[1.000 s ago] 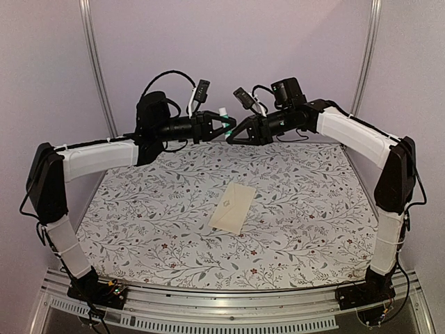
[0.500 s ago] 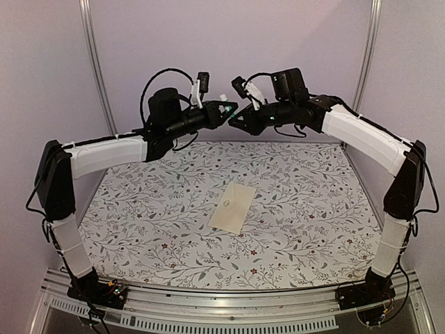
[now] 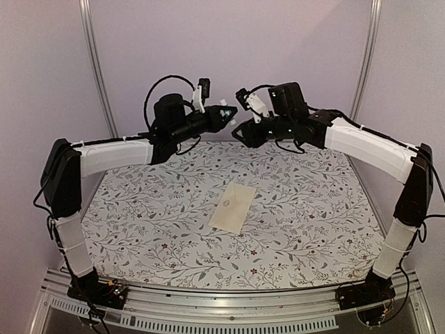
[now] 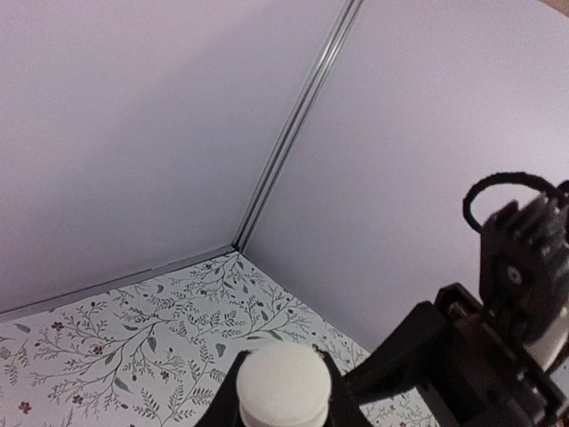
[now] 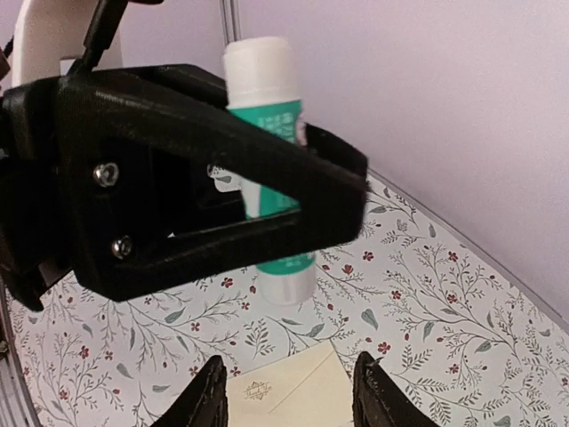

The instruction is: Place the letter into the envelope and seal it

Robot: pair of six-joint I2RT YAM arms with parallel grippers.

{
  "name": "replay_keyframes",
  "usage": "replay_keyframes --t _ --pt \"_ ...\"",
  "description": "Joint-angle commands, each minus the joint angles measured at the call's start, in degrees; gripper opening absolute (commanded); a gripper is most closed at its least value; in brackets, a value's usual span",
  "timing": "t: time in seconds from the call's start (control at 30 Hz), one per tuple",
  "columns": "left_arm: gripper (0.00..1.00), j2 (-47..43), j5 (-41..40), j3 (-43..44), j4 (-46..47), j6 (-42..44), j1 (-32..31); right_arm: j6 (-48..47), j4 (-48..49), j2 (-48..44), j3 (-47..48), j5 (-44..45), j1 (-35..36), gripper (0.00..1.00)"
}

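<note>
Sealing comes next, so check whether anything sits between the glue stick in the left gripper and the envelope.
Nothing visible does. The left gripper holds the glue stick high above the table. The envelope lies flat and alone below, nearer the arms' bases. The right gripper, open, hangs beside the left one, off that path.

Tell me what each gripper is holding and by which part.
The left gripper clamps a glue stick across its teal middle, both white ends free. The right gripper is open, holding nothing.
</note>
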Motion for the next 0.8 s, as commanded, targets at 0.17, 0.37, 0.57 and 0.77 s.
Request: replay_keyframes --t 0.17,0.37,0.57,0.77 --pt "0.00 -9.0 26.8 -9.7 9.6 8.6 2.2 -8.1 -11.8 -5.0 2.3 -51.3 -16.1 0.45" --pt "0.00 -9.8 32.0 -10.0 11.0 8.0 1.6 -9.1 -11.2 1.0 6.0 -64.3 -14.2 0.51" --pt "0.00 -5.8 37.9 -5.5 10.2 2.9 1.3 -9.0 -10.7 5.4 11.4 -67.8 -10.4 0.54" --pt "0.00 -5.6 37.3 -5.8 11.1 2.1 0.9 -8.0 -9.2 5.9 9.9 -68.7 -8.8 0.48"
